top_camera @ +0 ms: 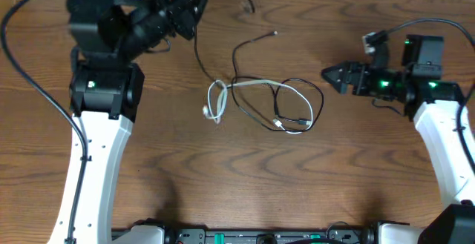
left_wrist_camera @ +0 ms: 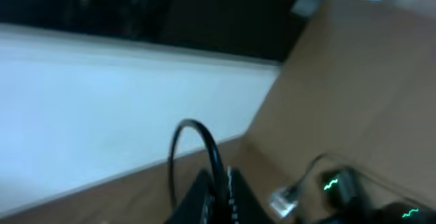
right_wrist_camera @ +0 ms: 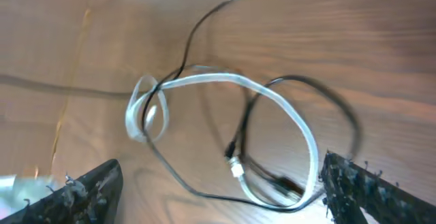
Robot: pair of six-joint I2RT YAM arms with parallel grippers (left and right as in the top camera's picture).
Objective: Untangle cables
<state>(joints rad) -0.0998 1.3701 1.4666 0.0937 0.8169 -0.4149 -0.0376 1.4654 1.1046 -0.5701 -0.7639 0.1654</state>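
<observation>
Midway across the bench point(top_camera: 223, 192), the white cable point(top_camera: 256, 85) and the black cable point(top_camera: 320, 99) lie crossed in one loose tangle. The white one coils into a small loop at the left and sweeps right, while the black one runs around it in wider loops. Just right of the tangle, the right tool point(top_camera: 326, 73) points toward it with its fingers spread wide apart, touching neither cord. Farther back, a strand of the black cable runs up to the left tool point(top_camera: 184, 10). Its wrist view is blurred, but that tool's fingers are together.
</observation>
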